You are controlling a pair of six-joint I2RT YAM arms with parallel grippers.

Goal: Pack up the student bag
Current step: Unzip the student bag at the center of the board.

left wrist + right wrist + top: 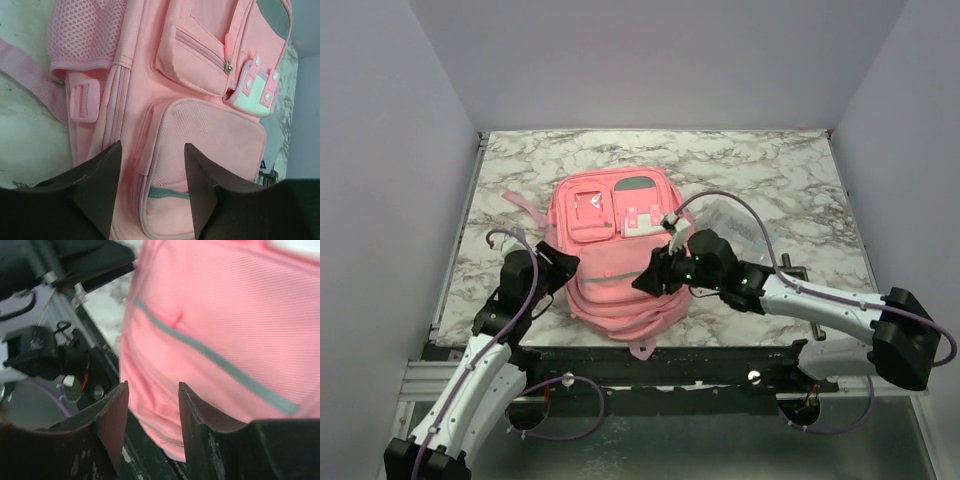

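Note:
The pink student bag (615,250) lies flat on the marble table (770,170), front pockets up, its near end at the table's front edge. My left gripper (563,262) is open at the bag's left side; in the left wrist view it (152,150) hovers over the bag's side zipper and mesh pocket (210,135). My right gripper (642,282) is open over the bag's near right part; in the right wrist view it (152,390) spans pink fabric (225,315) with a grey stripe. Neither holds anything. No books are in view.
A clear plastic sleeve (735,222) lies on the table right of the bag. A pink strap (520,205) trails off the bag's left side. A black bracket (793,270) stands at the right near my right arm. The black front rail (650,360) runs below the bag.

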